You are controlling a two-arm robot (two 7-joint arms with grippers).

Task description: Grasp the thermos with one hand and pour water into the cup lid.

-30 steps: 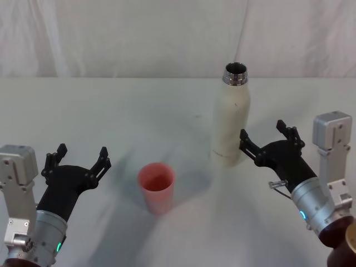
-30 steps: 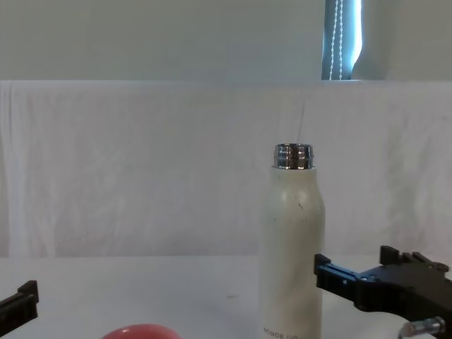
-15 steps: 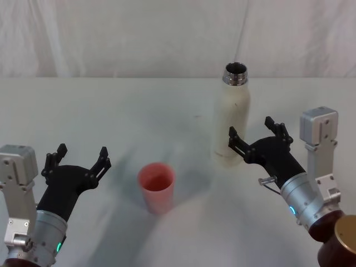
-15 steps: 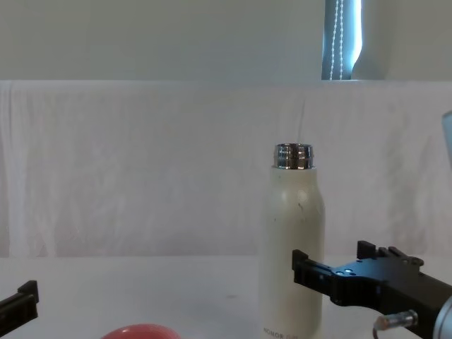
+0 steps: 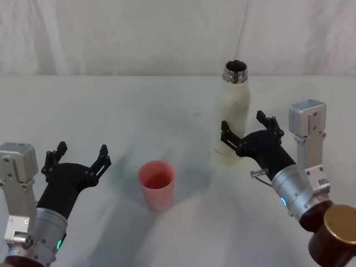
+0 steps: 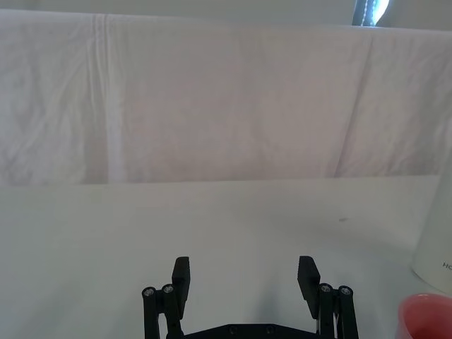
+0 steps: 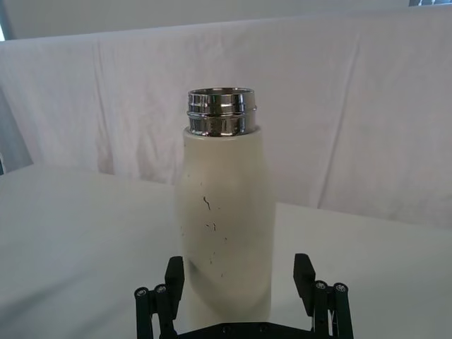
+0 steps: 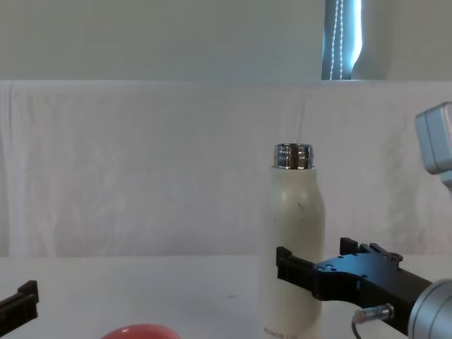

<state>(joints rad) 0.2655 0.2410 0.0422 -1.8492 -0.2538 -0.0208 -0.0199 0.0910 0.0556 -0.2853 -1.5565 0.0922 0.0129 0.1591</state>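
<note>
Thermos: the thermos (image 5: 232,119) stands upright on the right half of the table, cap off, chrome neck open to the head camera.
Right gripper: the right gripper (image 5: 248,130) is at the thermos's lower body, jaws spread wide with one on each side; it has hold of nothing.
Right wrist: here the bottle (image 7: 224,226) sits square between the two black fingers (image 7: 174,277), dark specks plain on its side; contact cannot be judged.
Chest: from the side the right gripper (image 8: 319,263) crosses in front of the bottle (image 8: 292,233) low down, grey lettering showing near the base.
Left gripper: the left gripper (image 5: 78,162) waits near left, jaws wide apart and empty.
Cup: a pink cup (image 5: 157,186) stands upright, nearer than the thermos and to its left, between the two grippers and touching neither.
Left wrist: the cup's rim (image 6: 426,311) and the bottle's base peek in at one edge.
Table: a plain white table (image 5: 111,111).
Room: a white cloth (image 8: 141,169) hangs behind it.
</note>
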